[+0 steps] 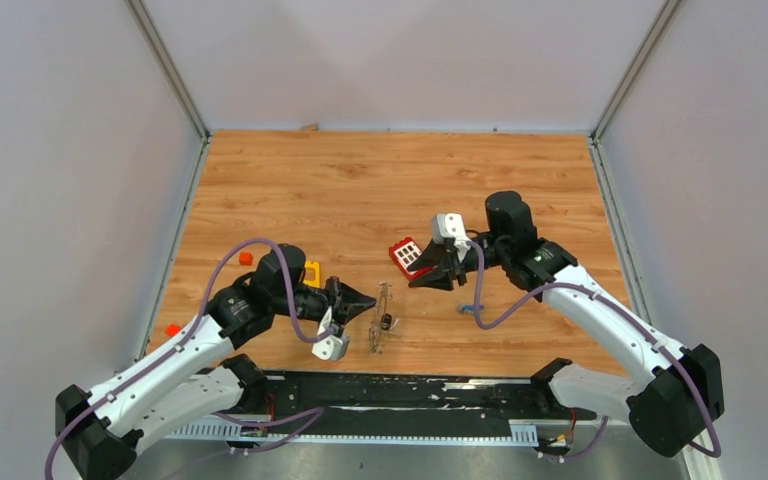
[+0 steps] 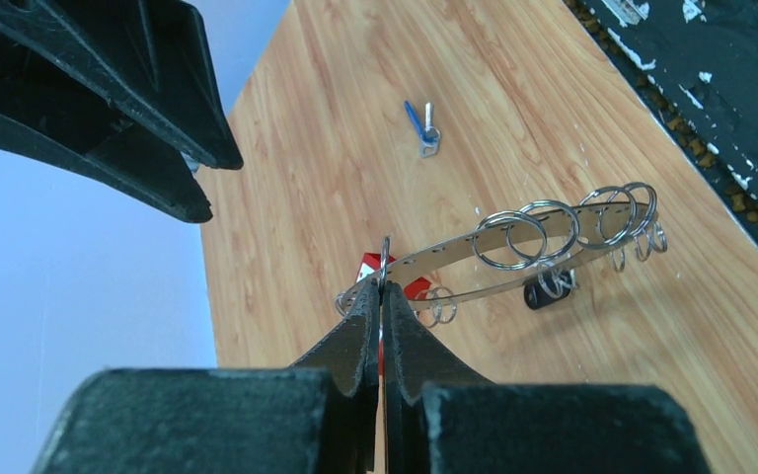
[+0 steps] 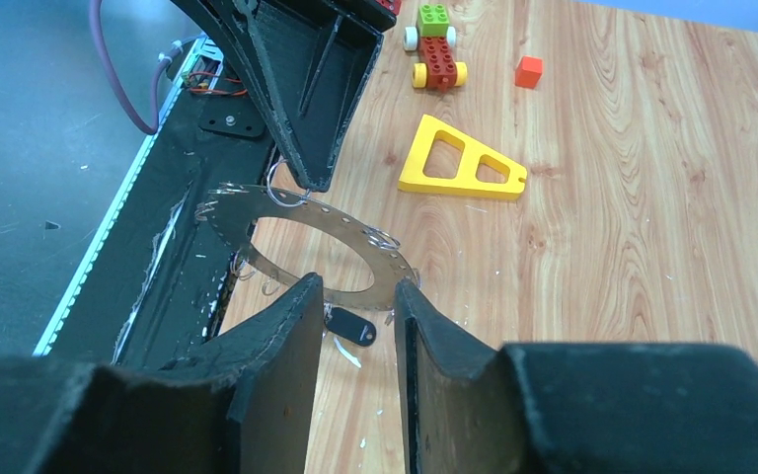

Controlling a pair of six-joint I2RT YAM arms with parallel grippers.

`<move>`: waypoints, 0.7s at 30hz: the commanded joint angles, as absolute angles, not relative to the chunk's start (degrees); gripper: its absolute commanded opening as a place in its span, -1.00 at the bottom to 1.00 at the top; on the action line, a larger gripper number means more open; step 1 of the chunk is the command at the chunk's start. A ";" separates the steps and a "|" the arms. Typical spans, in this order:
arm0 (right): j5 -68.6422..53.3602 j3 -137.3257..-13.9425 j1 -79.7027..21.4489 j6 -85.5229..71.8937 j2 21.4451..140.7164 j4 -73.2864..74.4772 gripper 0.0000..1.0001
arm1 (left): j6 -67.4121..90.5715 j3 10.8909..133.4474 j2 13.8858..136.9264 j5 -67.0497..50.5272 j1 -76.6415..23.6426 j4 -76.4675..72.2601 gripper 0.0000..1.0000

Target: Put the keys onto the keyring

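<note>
The keyring (image 2: 543,237) is a thin grey metal hoop hung with small silvery rings. My left gripper (image 2: 383,288) is shut on its near edge and holds it above the wood. In the top view the keyring (image 1: 381,318) shows edge-on just past the left gripper (image 1: 363,300). The black-headed key (image 3: 350,326) sits under the hoop's rim; I cannot tell whether it hangs from it. The blue-headed key (image 1: 467,309) lies loose on the table, also in the left wrist view (image 2: 422,128). My right gripper (image 3: 358,296) is open and empty, close to the keyring (image 3: 355,247).
A red block with white squares (image 1: 407,255) lies behind the right gripper (image 1: 426,278). The yellow triangular frame (image 3: 464,163), a toy car (image 3: 434,49) and an orange cube (image 3: 527,71) sit on the left side. The black base rail (image 1: 410,392) runs along the near edge.
</note>
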State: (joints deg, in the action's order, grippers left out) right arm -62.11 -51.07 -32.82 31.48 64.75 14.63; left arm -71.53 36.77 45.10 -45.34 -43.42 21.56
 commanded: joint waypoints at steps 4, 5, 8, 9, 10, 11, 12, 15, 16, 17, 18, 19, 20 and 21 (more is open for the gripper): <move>-63.81 -53.41 -33.17 33.27 65.35 15.27 -0.35 | -81.54 38.33 43.71 -44.47 -43.61 24.05 -1.00; -63.69 -53.41 -33.19 33.28 65.46 15.27 -0.35 | -83.04 38.11 43.46 -44.28 -43.60 24.41 -1.00; -63.49 -53.50 -33.26 33.42 65.81 15.53 -0.35 | -86.49 37.10 42.44 -43.59 -43.59 24.94 -1.00; -63.35 -53.49 -33.26 33.47 65.93 15.55 -0.35 | -87.40 36.71 42.04 -43.42 -43.59 25.02 -1.00; -63.26 -53.48 -33.25 33.49 66.04 15.57 -0.35 | -88.07 36.33 41.64 -43.30 -43.59 25.05 -1.00; -63.12 -53.60 -33.24 33.49 66.07 15.59 -0.35 | -88.56 35.99 41.33 -43.28 -43.59 24.97 -1.00; -63.11 -53.61 -33.27 33.55 66.29 15.62 -0.35 | -89.14 35.77 41.06 -43.29 -43.64 25.03 -1.00; -63.01 -53.70 -33.23 33.60 66.70 15.88 -0.35 | -90.97 35.18 40.57 -43.46 -43.64 25.53 -1.00; -62.91 -53.73 -33.23 33.67 66.81 15.89 -0.35 | -91.68 35.01 40.45 -43.60 -43.62 25.76 -1.00; -62.78 -53.76 -33.27 33.66 66.87 15.99 -0.35 | -92.44 34.70 40.38 -43.68 -43.60 26.03 -1.00; -62.76 -53.85 -33.23 33.66 66.92 15.97 -0.35 | -93.21 34.47 40.35 -43.73 -43.59 26.25 -1.00; -62.78 -53.87 -33.28 33.68 66.97 16.02 -0.35 | -93.70 34.32 40.31 -43.81 -43.59 26.42 -1.00; -62.69 -53.88 -33.27 33.66 67.04 16.06 -0.35 | -94.22 34.04 40.16 -43.77 -43.59 26.50 -1.00; -62.61 -53.90 -33.27 33.67 67.12 16.06 -0.35 | -94.67 33.81 40.08 -43.77 -43.62 26.44 -1.00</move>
State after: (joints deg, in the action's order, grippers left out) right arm -62.04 -51.11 -32.93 32.14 66.74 16.14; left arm -90.37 34.24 41.04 -42.81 -43.42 26.57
